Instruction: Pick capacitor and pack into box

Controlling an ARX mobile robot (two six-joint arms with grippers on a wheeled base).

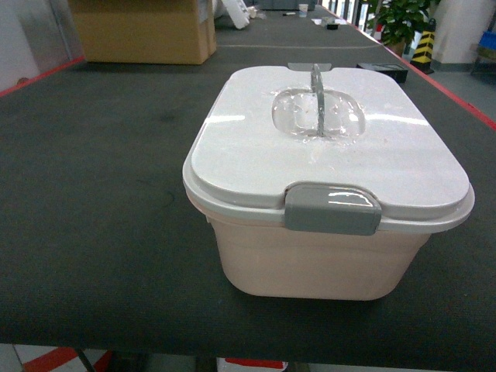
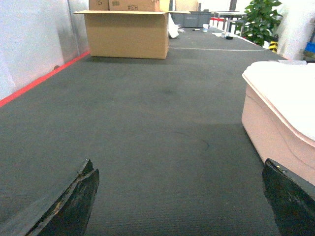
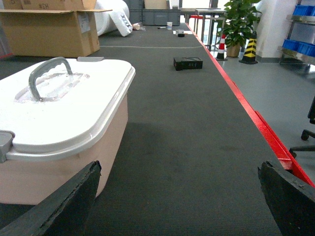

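sitting lidded on dark table (image 1: 93,232), box (image 1: 325,263), both grippers' jaws spread apart, holding nothing

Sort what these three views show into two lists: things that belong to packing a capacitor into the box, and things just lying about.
Belongs to the job:
- box, pale pink, lid on
- lid with grey latch
- No capacitor shows in any view.

Just lying about:
- cardboard carton
- small black case
- potted plant
- blue crates
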